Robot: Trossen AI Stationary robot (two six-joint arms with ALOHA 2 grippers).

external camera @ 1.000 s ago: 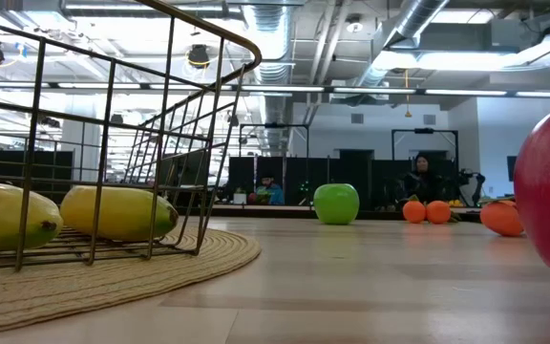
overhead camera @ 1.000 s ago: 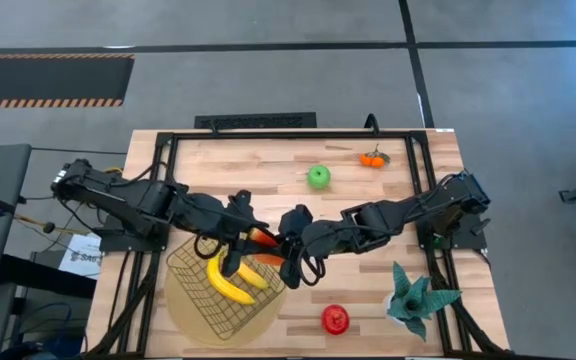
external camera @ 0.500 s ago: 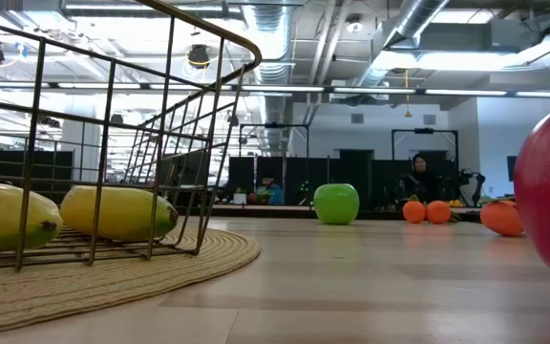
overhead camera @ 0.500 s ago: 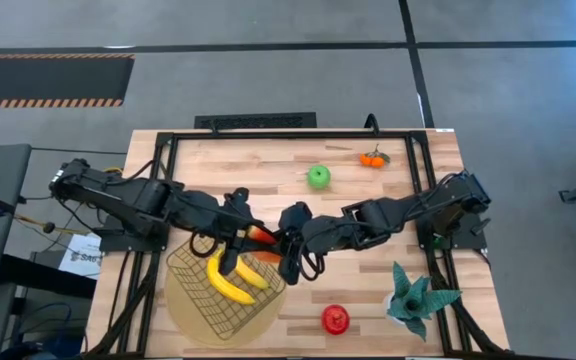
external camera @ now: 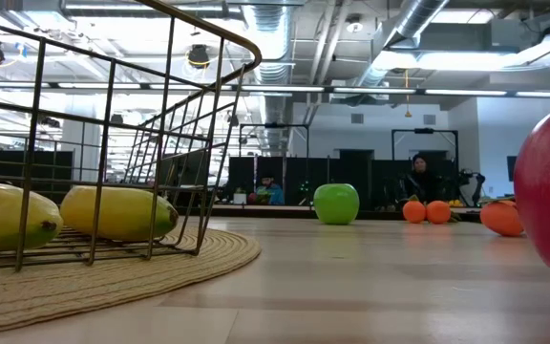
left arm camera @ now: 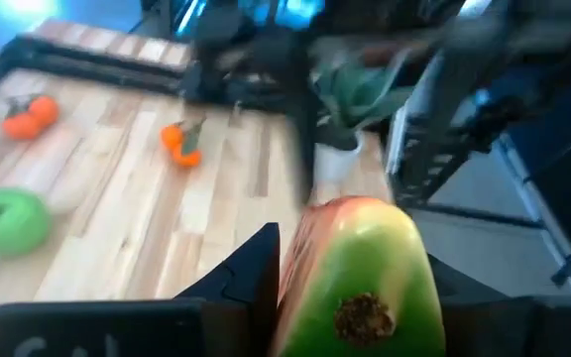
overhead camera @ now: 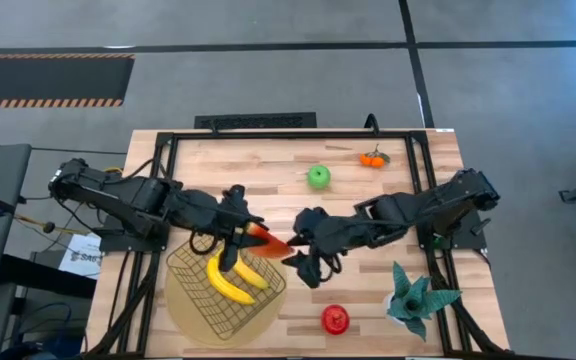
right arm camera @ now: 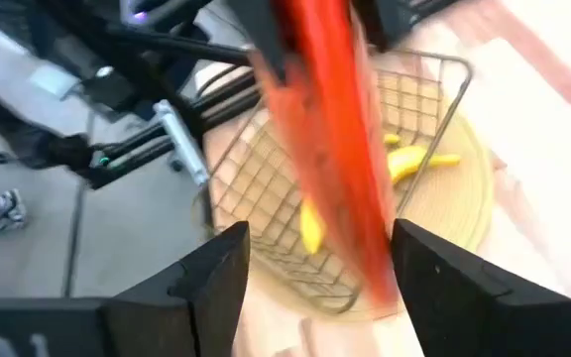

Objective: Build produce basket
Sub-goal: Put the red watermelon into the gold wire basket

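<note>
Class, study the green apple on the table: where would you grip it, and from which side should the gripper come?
Grip the green apple across its widest middle, probably coming straight down from above. It is round and stands alone on the table, so the fingers have room on either side. The left gripper is busy holding the red wedge.

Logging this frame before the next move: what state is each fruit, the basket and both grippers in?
wedge slice: held above the basket's rim.
left gripper: shut on the wedge slice.
right gripper: open, empty.
bananas: lying in the basket.
basket: upright.
green apple: loose on the table.
oranges: loose on the table.
red fruit: loose on the table.
</note>
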